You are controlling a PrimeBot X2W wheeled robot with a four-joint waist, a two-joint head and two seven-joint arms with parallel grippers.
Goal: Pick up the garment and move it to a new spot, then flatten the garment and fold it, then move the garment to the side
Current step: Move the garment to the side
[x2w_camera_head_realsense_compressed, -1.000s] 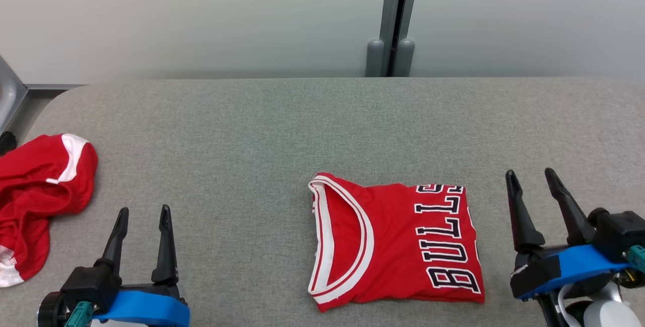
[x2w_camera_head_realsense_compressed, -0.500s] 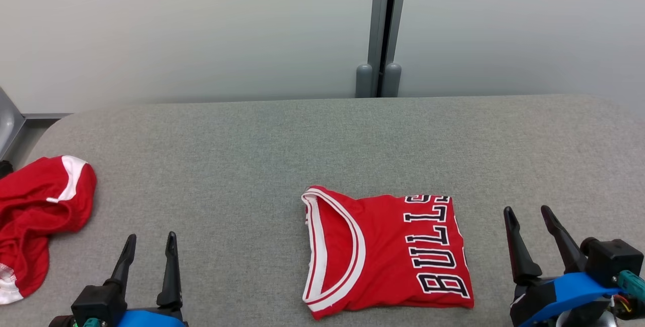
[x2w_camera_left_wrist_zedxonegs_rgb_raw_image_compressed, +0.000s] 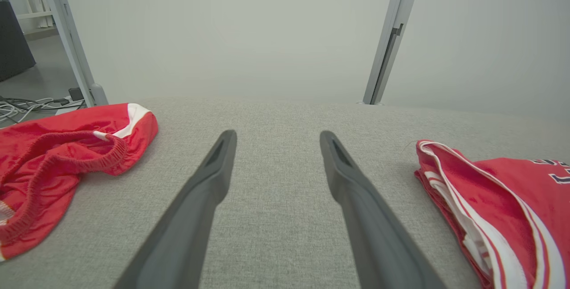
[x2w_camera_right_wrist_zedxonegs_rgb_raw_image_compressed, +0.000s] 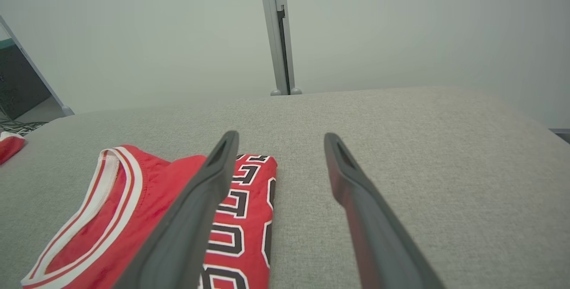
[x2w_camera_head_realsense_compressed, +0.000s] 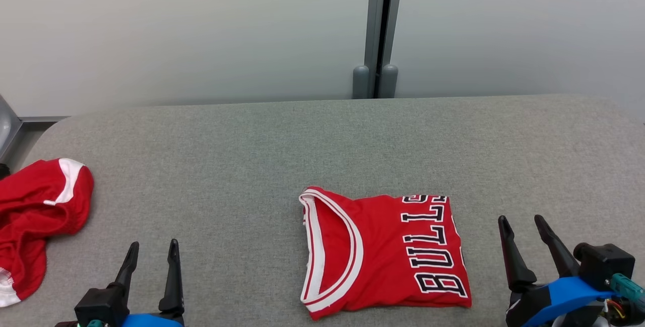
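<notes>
You have the garment [x2w_camera_head_realsense_compressed: 383, 254] lying folded at lower centre on the bench [x2w_camera_head_realsense_compressed: 252, 140]; only shifting it aside seems to remain. Left end effector [x2w_camera_head_realsense_compressed: 153, 243] and right end effector [x2w_camera_head_realsense_compressed: 520, 218] both stand released, empty.

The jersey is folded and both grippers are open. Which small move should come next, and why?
Likely ease the right gripper left toward the jersey. It lies folded, nothing touching it; both the right and the left gripper stand open and empty. Only moving it aside seems to remain, and the right one is closer.
</notes>
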